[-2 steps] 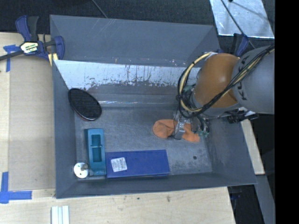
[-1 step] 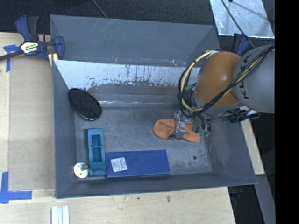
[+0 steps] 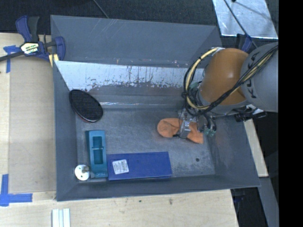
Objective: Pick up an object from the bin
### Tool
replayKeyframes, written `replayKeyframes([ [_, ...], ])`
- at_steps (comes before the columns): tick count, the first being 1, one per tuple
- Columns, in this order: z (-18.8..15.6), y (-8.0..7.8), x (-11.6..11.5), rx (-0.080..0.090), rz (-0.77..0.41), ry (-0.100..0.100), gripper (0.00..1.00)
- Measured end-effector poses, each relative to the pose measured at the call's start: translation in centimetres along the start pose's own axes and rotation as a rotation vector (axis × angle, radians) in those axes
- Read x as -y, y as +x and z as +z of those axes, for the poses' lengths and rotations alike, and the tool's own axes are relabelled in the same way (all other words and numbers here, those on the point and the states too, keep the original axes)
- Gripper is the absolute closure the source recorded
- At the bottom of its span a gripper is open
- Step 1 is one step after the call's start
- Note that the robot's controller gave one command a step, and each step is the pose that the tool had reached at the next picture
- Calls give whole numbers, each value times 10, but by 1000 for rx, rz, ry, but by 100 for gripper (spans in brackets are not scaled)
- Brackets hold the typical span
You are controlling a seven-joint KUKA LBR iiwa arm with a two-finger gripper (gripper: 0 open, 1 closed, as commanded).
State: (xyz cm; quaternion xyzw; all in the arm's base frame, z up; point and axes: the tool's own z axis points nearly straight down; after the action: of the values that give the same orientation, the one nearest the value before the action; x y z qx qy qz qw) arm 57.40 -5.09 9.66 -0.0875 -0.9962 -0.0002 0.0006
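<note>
My gripper (image 3: pixel 186 129) is low at the right side of the bin floor, right on an orange soft thing (image 3: pixel 168 127) that looks like a crumpled cloth or plush. The orange thing shows to the left of the gripper and again below and to its right. The gripper's lower part sits against it, under the orange cover and cables of the wrist.
A black oval brush (image 3: pixel 85 105) lies at the bin's left back. A teal tape dispenser (image 3: pixel 96 153) with a white round end lies at the front left, next to a flat blue box (image 3: pixel 140 166) with a white label.
</note>
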Motion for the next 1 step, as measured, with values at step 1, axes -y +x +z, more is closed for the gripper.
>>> replayKeyframes([
  [1,-11,-2,0,7,0,0,100],
])
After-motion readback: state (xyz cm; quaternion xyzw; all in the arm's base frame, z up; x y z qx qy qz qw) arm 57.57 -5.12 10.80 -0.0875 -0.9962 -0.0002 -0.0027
